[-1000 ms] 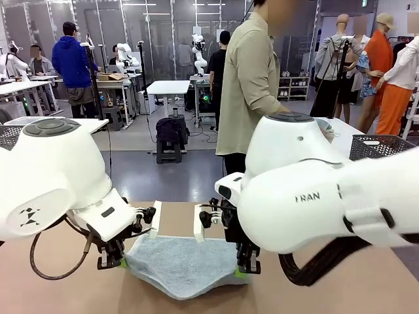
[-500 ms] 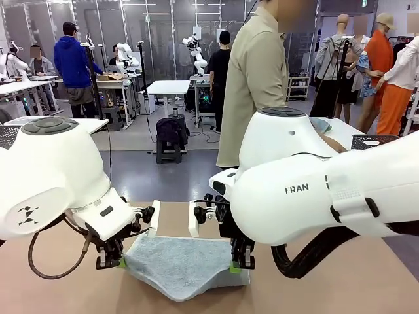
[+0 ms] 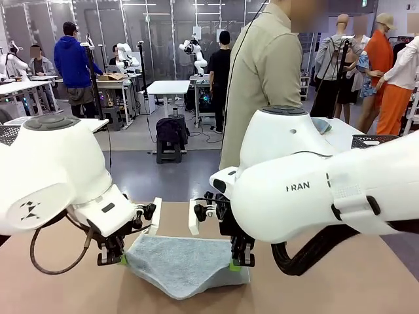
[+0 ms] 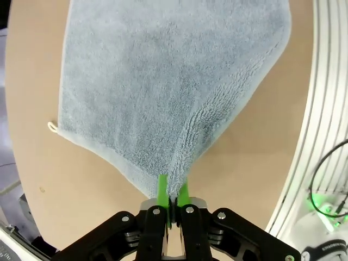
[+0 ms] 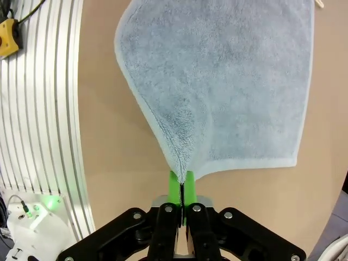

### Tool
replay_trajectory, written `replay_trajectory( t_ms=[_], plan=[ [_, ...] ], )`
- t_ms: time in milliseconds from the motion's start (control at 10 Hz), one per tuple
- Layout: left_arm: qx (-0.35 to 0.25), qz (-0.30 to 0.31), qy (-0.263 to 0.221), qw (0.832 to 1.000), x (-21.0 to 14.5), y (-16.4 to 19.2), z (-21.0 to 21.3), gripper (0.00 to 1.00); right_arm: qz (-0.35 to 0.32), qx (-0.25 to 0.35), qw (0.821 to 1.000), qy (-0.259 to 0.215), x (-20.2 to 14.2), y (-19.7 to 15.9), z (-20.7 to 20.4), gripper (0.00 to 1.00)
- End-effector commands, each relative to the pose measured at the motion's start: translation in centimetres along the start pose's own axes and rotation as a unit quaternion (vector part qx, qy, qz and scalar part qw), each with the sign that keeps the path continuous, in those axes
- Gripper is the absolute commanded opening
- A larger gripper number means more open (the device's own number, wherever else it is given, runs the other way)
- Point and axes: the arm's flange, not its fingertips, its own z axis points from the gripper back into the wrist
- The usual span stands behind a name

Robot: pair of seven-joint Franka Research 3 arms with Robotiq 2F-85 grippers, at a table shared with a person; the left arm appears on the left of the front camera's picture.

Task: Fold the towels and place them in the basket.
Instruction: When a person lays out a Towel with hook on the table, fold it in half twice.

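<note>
A light blue-grey towel is held up above the brown table between my two arms, its near edge sagging in the middle. My left gripper is shut on its left near corner and my right gripper is shut on its right near corner. In the left wrist view the towel spreads away from my left gripper, whose green pads pinch a bunched corner. Seen from the right wrist, the towel likewise hangs from my right gripper. The dark mesh basket stands at the far right, behind my right arm.
A person in a beige shirt stands at the far side of the table. A paler mesh basket sits at the far left. Ribbed aluminium rails border the table beside each gripper.
My right arm has shifted left, drawing the towel's right corner inward so the cloth hangs narrower. My left arm has barely moved. The person has stepped slightly to the right.
</note>
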Motion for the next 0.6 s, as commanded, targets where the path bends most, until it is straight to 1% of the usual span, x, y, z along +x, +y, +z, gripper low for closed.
replay_trajectory(
  t_ms=[0, 200, 300, 500],
  plan=[
    [-0.015, -0.016, 0.023, 1.000, 1.6, 2.2, 1.1, 0.06, 0.000, 0.012, 1.000, 0.009, 1.2, -2.6, 0.1, 0.03],
    [-0.031, -0.019, 0.032, 0.999, 2.7, 4.1, 1.4, 0.06, -0.015, 0.025, 0.999, 0.019, 2.3, -5.0, -0.4, 0.03],
    [-0.046, -0.011, 0.033, 0.998, 3.0, 5.5, 1.0, 0.06, -0.036, 0.031, 0.998, 0.027, 2.5, -6.2, -0.6, 0.03],
    [-0.073, -0.003, 0.030, 0.997, 2.8, 7.5, 0.2, 0.06, -0.056, 0.047, 0.997, 0.027, 2.4, -7.6, -1.2, 0.03]
  ],
)
